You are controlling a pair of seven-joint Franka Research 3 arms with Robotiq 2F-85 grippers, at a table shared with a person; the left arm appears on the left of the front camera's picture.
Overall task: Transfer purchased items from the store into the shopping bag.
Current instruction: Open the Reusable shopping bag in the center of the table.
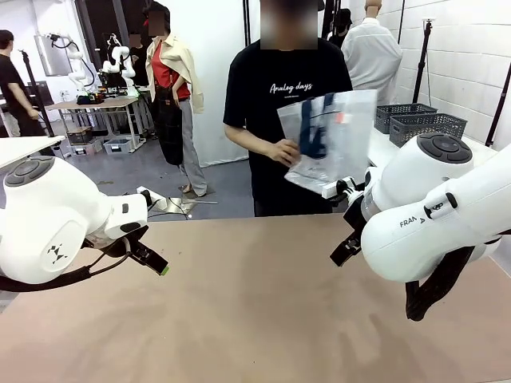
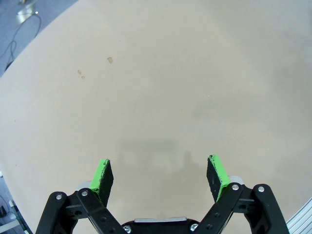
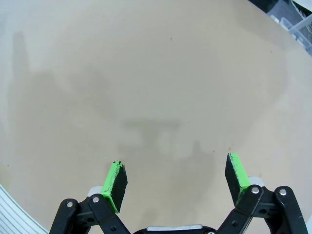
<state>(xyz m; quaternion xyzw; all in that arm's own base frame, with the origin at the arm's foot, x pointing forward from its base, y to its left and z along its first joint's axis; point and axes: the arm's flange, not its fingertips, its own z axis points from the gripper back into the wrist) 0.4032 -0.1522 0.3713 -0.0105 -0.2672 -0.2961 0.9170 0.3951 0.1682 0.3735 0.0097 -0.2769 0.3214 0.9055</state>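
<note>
my left gripper (image 2: pixel 161 168) and right gripper (image 3: pixel 175 170) hang over the tan table (image 1: pixel 255 319), pads spread wide, holding nothing. the clear plastic shopping bag (image 1: pixel 329 140) is across the table, held up in the person's hand (image 1: pixel 281 152). it looks light, limp and slippery. i'd judge the dark strap handles (image 1: pixel 315 128) the surest place to pinch, not the thin film.
</note>
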